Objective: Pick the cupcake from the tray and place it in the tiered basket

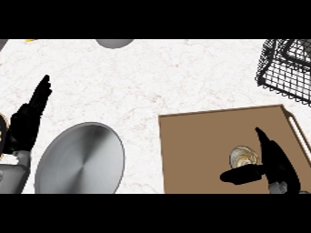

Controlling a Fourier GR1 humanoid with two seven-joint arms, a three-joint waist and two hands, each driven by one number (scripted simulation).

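on the pale counter (172,82) a brown tray (198,145) holds the cupcake (244,157), the right hand (276,160) just beside it, fingers straight, thumb jutting across its near side, a wire basket (293,75) at far right, a steel plate (81,159) left of the tray, the left hand (27,123) resting open at the left edge.

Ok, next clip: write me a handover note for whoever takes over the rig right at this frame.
Left hand: open, fingers up, resting at the view's left edge, holding nothing.
Right hand: open over the tray, fingers beside the cupcake and thumb below it, not curled round it.
Cupcake: on the tray. Tiered basket: far right of the counter, beyond the tray.
Done: right hand is at the cupcake.
Left: grasp, lift, carry to the basket, release.
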